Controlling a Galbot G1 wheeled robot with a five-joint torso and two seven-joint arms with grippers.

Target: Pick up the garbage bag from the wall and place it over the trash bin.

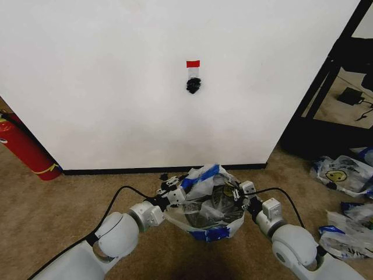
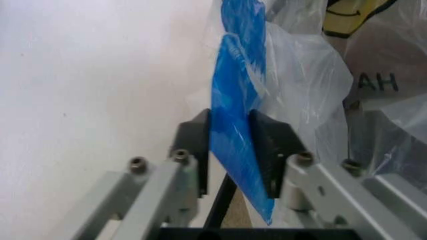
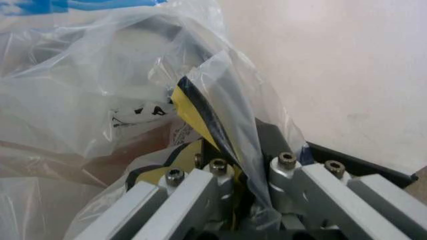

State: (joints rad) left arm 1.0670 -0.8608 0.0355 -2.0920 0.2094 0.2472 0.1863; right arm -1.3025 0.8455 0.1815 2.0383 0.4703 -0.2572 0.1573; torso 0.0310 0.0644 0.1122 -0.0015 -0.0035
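The garbage bag (image 1: 204,178), thin clear plastic with blue print, is spread between my two grippers low at the foot of the wall (image 1: 116,87). Its mouth hangs around the trash bin (image 1: 205,211), whose dark mesh shows through the plastic. My left gripper (image 1: 175,195) is closing on the bag's left edge. In the left wrist view its pads (image 2: 193,145) are closing on a blue printed fold of the bag (image 2: 233,125). My right gripper (image 1: 240,195) is shut on the right edge. In the right wrist view, plastic with yellow and black print (image 3: 200,115) runs between its fingers (image 3: 283,170).
A black hook (image 1: 193,85) under a red tape strip (image 1: 193,63) sits bare on the wall. A red fire extinguisher (image 1: 26,149) leans at the left. Other smiley bags (image 1: 341,175) lie on the carpet at the right, near a black frame (image 1: 326,87).
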